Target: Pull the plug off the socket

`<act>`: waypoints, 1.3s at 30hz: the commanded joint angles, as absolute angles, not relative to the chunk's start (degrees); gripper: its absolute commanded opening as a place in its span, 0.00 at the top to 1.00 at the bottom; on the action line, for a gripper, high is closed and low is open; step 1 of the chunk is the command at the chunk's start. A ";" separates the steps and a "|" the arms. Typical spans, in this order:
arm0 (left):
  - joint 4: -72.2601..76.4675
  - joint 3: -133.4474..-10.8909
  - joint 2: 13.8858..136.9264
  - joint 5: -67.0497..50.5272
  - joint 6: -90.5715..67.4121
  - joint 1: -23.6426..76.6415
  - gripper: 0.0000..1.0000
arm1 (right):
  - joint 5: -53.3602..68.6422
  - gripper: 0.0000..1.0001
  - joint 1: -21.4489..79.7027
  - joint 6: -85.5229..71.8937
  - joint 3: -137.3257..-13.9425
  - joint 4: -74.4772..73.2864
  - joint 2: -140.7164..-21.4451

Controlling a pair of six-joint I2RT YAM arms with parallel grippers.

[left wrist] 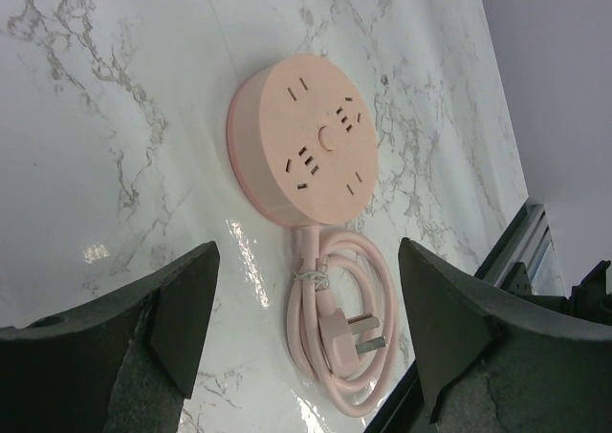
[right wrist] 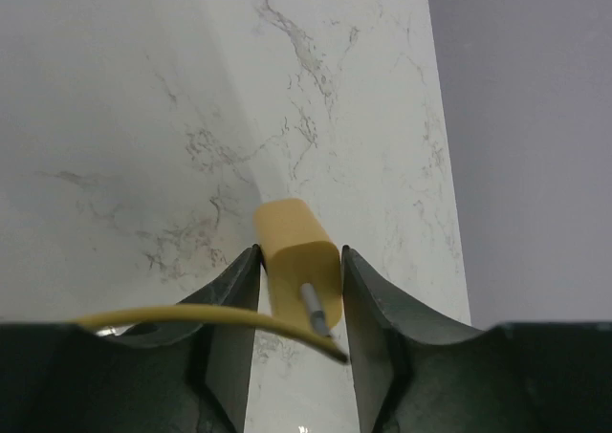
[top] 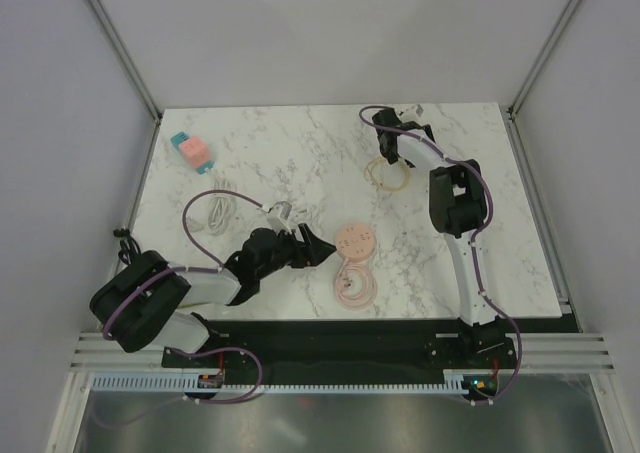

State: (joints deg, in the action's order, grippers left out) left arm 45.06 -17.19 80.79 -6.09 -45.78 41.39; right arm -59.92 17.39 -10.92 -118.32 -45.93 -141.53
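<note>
A round pink socket (top: 355, 239) lies flat on the marble table (top: 260, 143), with nothing plugged into its top face (left wrist: 308, 144). Its own pink cord (top: 353, 284) is coiled beside it, ending in a loose pink plug (left wrist: 356, 335). My left gripper (top: 312, 249) is open and empty just left of the socket, with its fingers either side of the coil in the left wrist view (left wrist: 306, 333). My right gripper (top: 390, 143) is far back on the table, opening around a yellow plug block (right wrist: 296, 256) with a grey connector and a yellow cable (right wrist: 182, 316).
A yellow cable loop (top: 388, 175) lies under the right arm. A white cable (top: 216, 213) with a white plug (top: 280, 213) lies left of centre. A teal and pink block (top: 192, 151) sits at the back left. My right wrist camera (top: 416, 110) is near the back edge.
</note>
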 commanded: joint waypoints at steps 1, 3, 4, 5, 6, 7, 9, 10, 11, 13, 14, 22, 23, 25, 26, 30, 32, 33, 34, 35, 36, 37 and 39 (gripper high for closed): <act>46.85 -18.72 81.12 -4.83 -43.33 41.75 0.18 | -56.79 0.46 17.58 -10.28 -120.94 -46.67 -142.21; 46.85 -18.81 81.30 -4.92 -43.24 41.84 0.18 | -55.73 0.44 17.67 -10.37 -121.02 -46.58 -142.12; 46.85 -18.90 81.39 -4.92 -43.24 41.92 0.19 | -55.46 0.41 17.67 -10.46 -121.03 -46.67 -142.21; 46.85 -18.90 81.47 -5.01 -43.07 42.01 0.19 | -55.37 0.38 17.75 -10.37 -121.20 -46.76 -142.12; 46.85 -18.98 81.47 -4.84 -43.07 42.10 0.19 | -54.68 0.36 17.84 -10.20 -121.29 -46.93 -142.12; 46.76 -18.98 81.47 -4.66 -42.98 42.19 0.19 | -54.49 0.35 17.93 -10.11 -121.46 -47.02 -142.12; 46.76 -18.98 81.47 -4.40 -42.80 42.36 0.20 | -54.14 0.26 18.28 -9.93 -121.47 -47.28 -141.68; 46.76 -18.98 81.39 -4.31 -42.72 42.54 0.20 | -53.62 0.26 18.63 -9.93 -121.46 -47.46 -141.33; 46.76 -19.07 81.39 -4.22 -42.63 42.54 0.20 | -53.00 0.25 18.72 -9.93 -121.29 -47.63 -140.55; 46.50 -19.16 81.39 -3.87 -42.45 42.98 0.20 | -50.98 0.18 19.42 -10.28 -121.03 -48.60 -139.58; 46.15 -19.42 81.47 -3.61 -42.19 43.07 0.20 | -50.54 0.18 19.77 -10.98 -120.68 -49.21 -138.61; 38.42 -22.85 80.07 2.54 -39.29 48.07 0.21 | -46.86 0.02 20.83 -14.85 -110.58 -51.33 -127.73; 35.45 -24.85 78.68 3.16 -39.37 48.51 0.21 | -45.71 0.03 20.83 -15.03 -109.78 -51.24 -126.66; 24.47 -27.32 76.74 6.76 -39.38 50.53 0.21 | -43.87 0.02 20.92 -15.82 -107.42 -51.06 -123.51; 21.74 -28.81 75.42 7.64 -39.29 51.32 0.20 | -42.73 0.02 21.00 -16.08 -106.53 -51.24 -122.62; 12.68 -29.00 66.04 9.31 -40.51 54.66 0.20 | -40.18 0.02 21.18 -17.39 -101.44 -51.77 -117.96; 6.62 -28.83 62.42 10.10 -41.31 55.37 0.19 | -36.41 0.02 21.79 -17.93 -96.09 -49.76 -113.40; 4.68 -28.65 60.14 10.89 -41.66 55.63 0.19 | -30.47 0.02 22.49 -17.58 -93.63 -48.27 -111.46; 0.83 -28.48 56.38 11.16 -42.01 55.63 0.19 | -28.06 0.02 24.24 -17.75 -88.47 -46.77 -107.44; -1.38 -28.48 54.34 11.51 -42.19 55.63 0.18 | -25.43 0.02 25.13 -18.01 -85.98 -43.71 -105.40; -3.15 -28.48 52.49 12.30 -42.27 55.63 0.18 | -21.57 0.03 27.66 -18.19 -83.69 -42.29 -103.47; -7.34 -28.74 48.90 12.91 -42.71 55.63 0.18 | -19.79 0.03 28.99 -18.89 -79.41 -40.97 -100.23; -11.06 -28.92 45.63 13.79 -43.50 55.55 0.18 | -17.15 0.02 32.93 -19.42 -75.52 -36.84 -97.31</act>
State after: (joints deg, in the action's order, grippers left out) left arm -0.10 -27.49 50.04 9.69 -42.37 55.37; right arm -27.03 27.40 -17.52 -80.01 -44.25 -102.83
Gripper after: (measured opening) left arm 0.822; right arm 0.975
